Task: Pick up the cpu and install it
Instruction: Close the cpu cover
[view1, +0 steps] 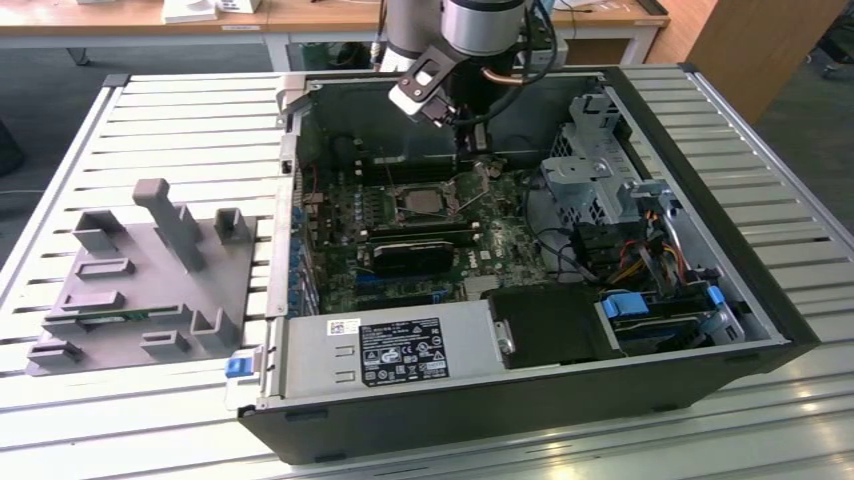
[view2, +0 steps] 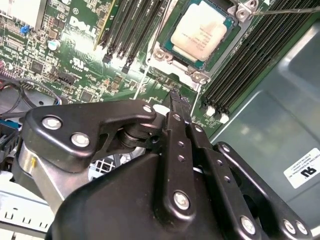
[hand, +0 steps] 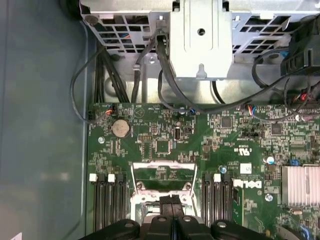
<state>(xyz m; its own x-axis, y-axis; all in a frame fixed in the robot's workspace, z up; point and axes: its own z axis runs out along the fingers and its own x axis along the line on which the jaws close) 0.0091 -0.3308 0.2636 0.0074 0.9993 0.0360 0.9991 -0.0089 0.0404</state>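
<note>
Right, cpu (view1: 427, 203) sits in the socket (view1: 399, 190) just above centre of the exterior view, your claw (view1: 470, 165) is pinched shut and empty just up-right of it, so I'd stay off the lid and confirm it lies flush.

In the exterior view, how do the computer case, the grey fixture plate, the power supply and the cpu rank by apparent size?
Largest to smallest:
1. computer case
2. grey fixture plate
3. power supply
4. cpu
</note>
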